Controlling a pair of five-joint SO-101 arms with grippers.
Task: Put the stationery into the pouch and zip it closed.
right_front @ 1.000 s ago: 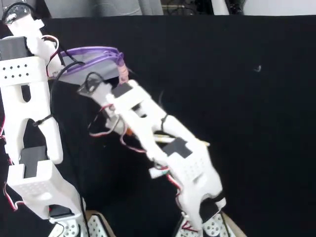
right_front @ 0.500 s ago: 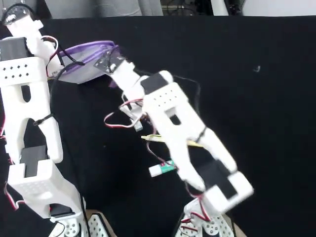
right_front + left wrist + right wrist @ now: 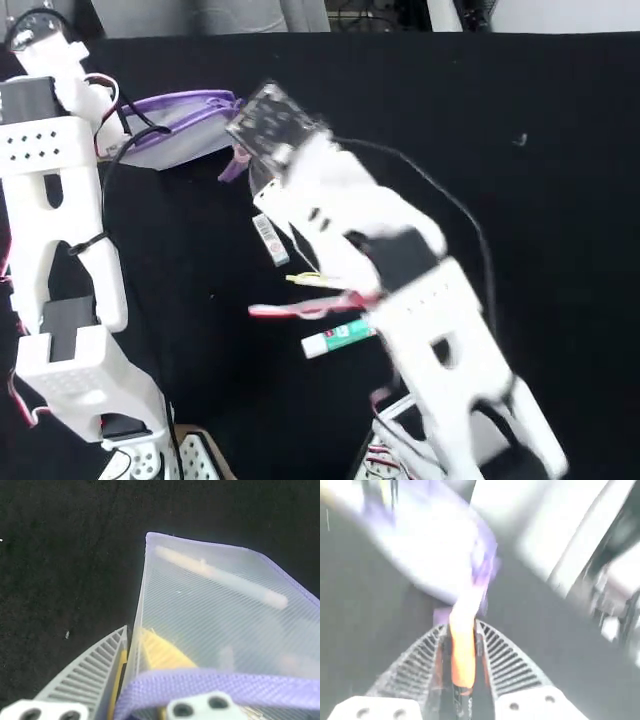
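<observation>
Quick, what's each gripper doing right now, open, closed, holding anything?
Left gripper: closed, holding the pouch by its edge.
Right gripper: closed, holding an orange pen.

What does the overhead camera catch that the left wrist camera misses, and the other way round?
High view's extras: a glue stick and a yellow stick lying on the black table, plus the right arm. Left wrist view's extras: a pale stick-shaped item seen through the pouch wall. Shared: the purple-edged pouch, held in the left gripper.
</observation>
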